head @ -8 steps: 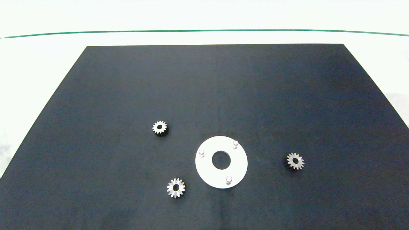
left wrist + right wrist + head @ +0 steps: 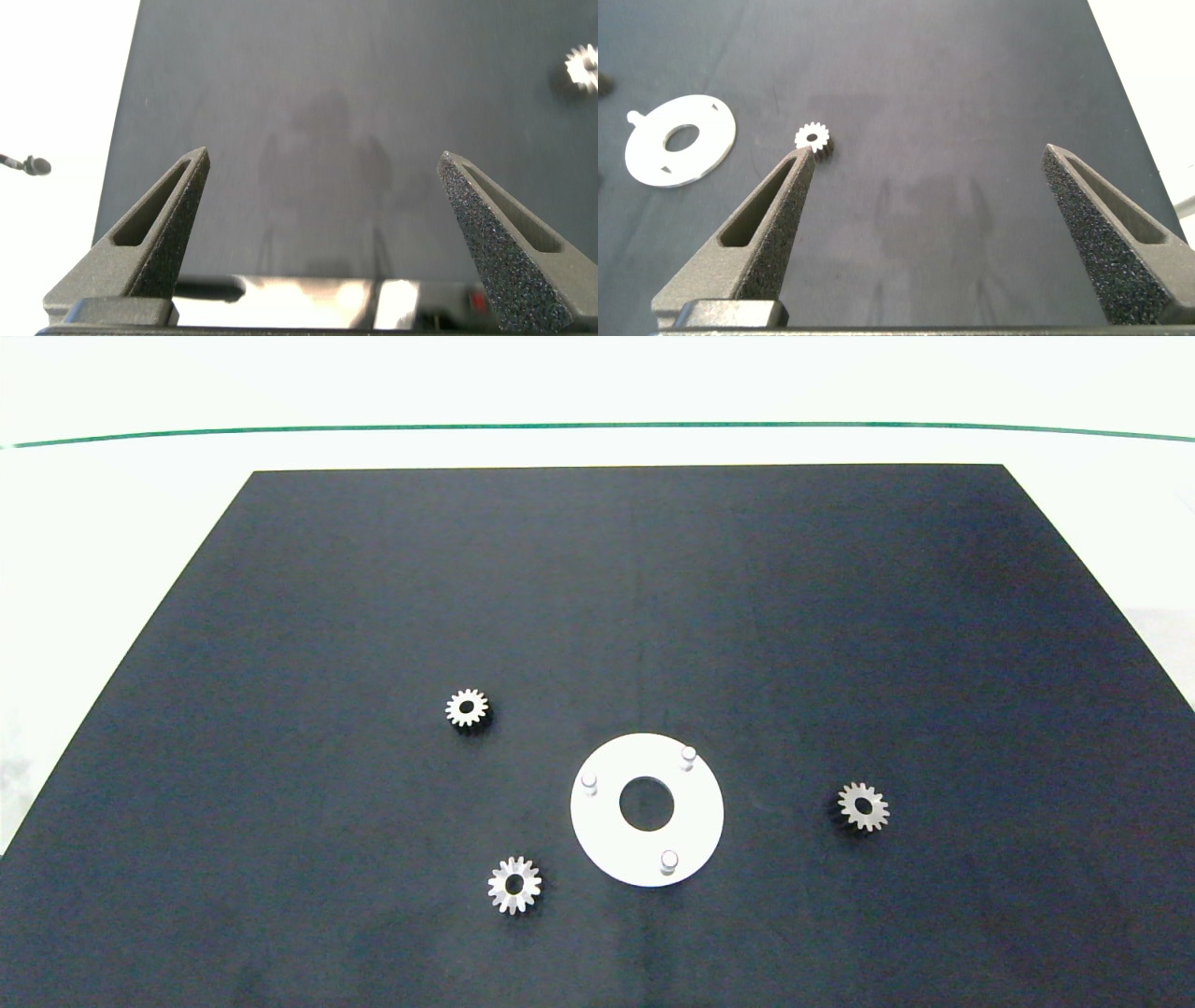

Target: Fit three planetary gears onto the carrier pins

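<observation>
Head view says nothing's been installed yet: all three planetary gears (image 2: 514,885) (image 2: 467,708) (image 2: 863,806) are lying flat on the black mat (image 2: 597,597) around the white disc (image 2: 700,821), carrier pins (image 2: 668,861) bare. Small, stiff and probably slippery metal, so they're best pinched across the teeth. Right gripper (image 2: 929,159) is spread wide and empty, one gear just beyond its finger (image 2: 775,224). Left gripper (image 2: 322,163) is spread wide too, nothing held.
</observation>
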